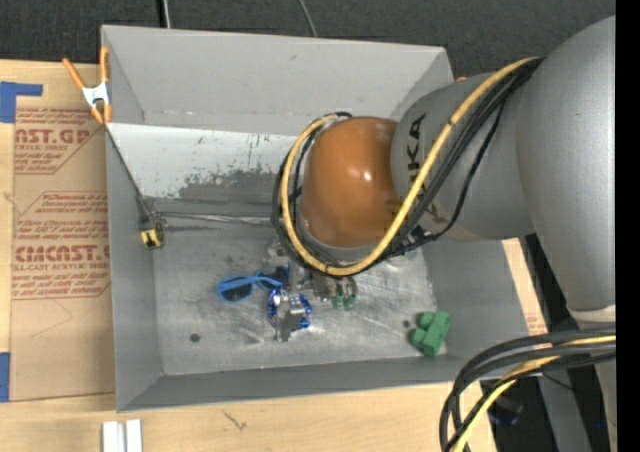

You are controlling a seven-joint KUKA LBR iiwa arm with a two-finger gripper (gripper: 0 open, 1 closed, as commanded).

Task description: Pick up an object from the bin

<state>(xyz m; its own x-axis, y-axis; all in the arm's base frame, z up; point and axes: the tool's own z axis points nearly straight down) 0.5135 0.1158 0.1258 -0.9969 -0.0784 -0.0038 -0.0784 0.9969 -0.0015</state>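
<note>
Grey bin (pixel 128 260) holds a blue plastic piece (pixel 240 287) touching the gripper (pixel 291 314), a green block (pixel 431 332) well apart; its grip cannot be told

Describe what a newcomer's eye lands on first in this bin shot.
The arm's orange wrist cover dominates, hanging over the middle of the grey bin, with the gripper low over the floor just below it. A blue thing lies right beside the gripper, toward the view's left. A green block sits apart near the front right corner.
</note>
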